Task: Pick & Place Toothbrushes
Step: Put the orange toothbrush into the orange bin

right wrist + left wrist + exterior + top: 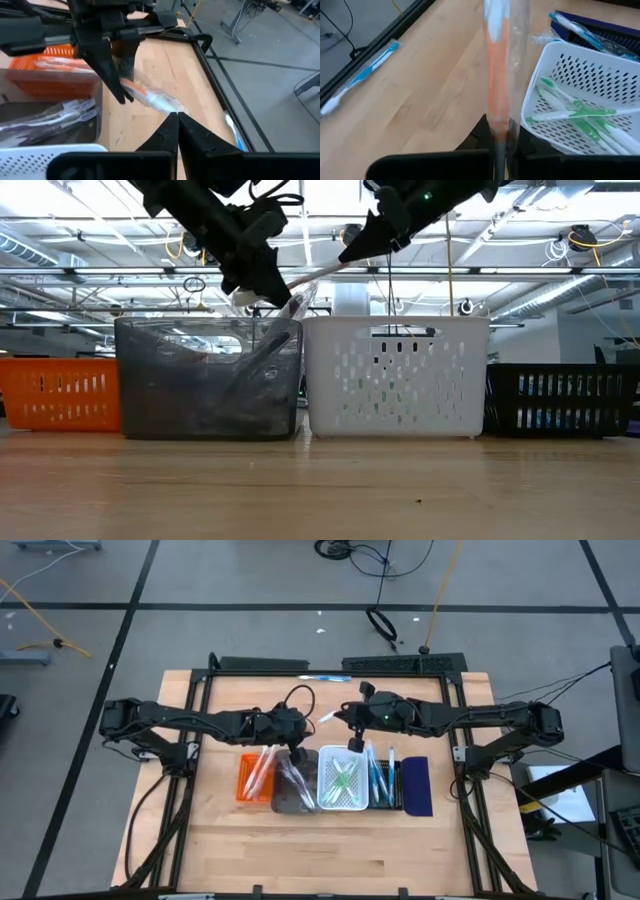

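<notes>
A toothbrush (145, 95) with an orange handle and a white head, in a clear wrapper, hangs in the air between my two grippers, over the far rims of the grey tray (293, 790) and white tray (343, 802). My left gripper (498, 150) is shut on its orange end; in the low view that gripper (280, 298) stands above the grey tray. My right gripper (177, 117) is shut on the other end. Orange-handled toothbrushes lie in the orange tray (255, 778), dark ones in the grey, green ones (580, 117) in the white. My left gripper pinches the wrapped orange handle end (498, 131) between its two fingers. The fingers slant down and the toothbrush rises ahead of them, at a steep angle to their line. It is lifted clear of table and trays. My right gripper pinches the clear wrapper at the white head end (168, 109) with its fingertips only, coming from the table's right and slanting slightly down. The toothbrush slopes down from here (318, 275) toward the left gripper.
Five trays stand in a row: orange, grey, white, then black (386, 785) and navy (417, 786) at the right. A blue toothbrush (362, 75) lies loose on the table near its far edge. Bare wood lies in front of the trays.
</notes>
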